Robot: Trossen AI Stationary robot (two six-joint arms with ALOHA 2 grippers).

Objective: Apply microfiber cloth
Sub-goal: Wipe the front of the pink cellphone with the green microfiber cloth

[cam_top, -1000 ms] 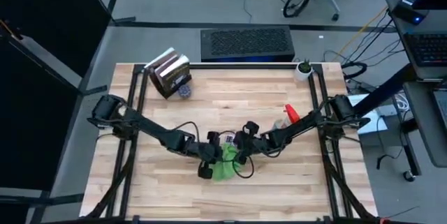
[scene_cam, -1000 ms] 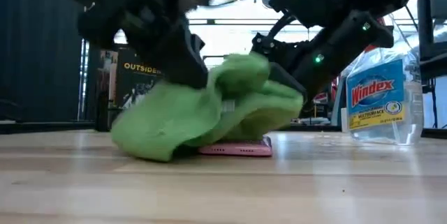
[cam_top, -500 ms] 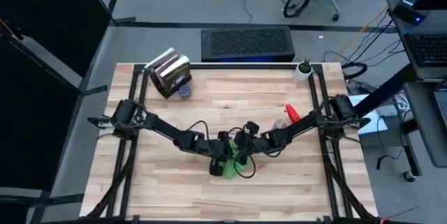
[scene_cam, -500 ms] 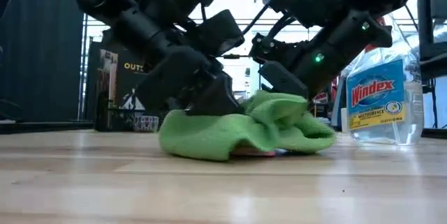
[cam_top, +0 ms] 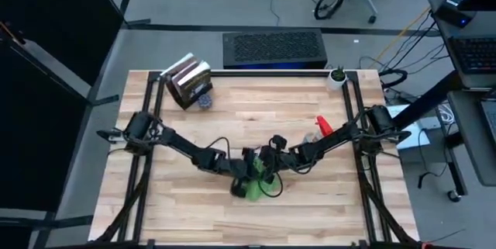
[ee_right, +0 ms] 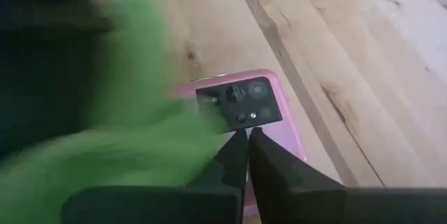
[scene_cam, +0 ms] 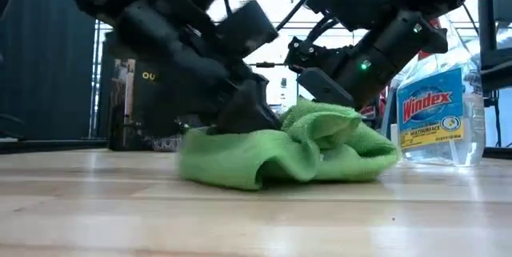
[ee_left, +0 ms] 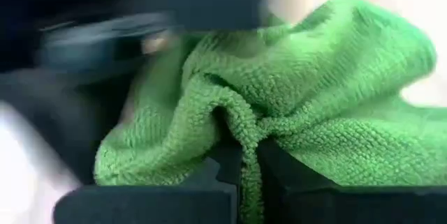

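The microfiber cloth [scene_cam: 288, 153] lies bunched near the middle of the worktop [cam_top: 178, 202], and most of what sits under it is hidden. Only the right wrist view shows a pink phone [ee_right: 262, 123] beneath the cloth's edge, its dark camera block exposed; in the low view the cloth covers it fully. From above, the cloth shows only as a small green patch [cam_top: 254, 188] under the two arms, which meet over it.

The left claw [ee_left: 242, 175] pinches a fold of the cloth between its fingers, which are pressed nearly together on the fabric. The right claw [ee_right: 248, 158] has its fingers pressed together with their tips at the phone, just beside the cloth; nothing shows between them. The left part of the right wrist view is smeared, so the cloth's outline there is hard to make out.

A spray bottle [scene_cam: 436, 113] stands near the cloth on the right arm's side, apart from it. A stack of books [cam_top: 187, 82] sits toward the far left corner, well apart. The near half of the worktop lies open on both sides of the cloth.
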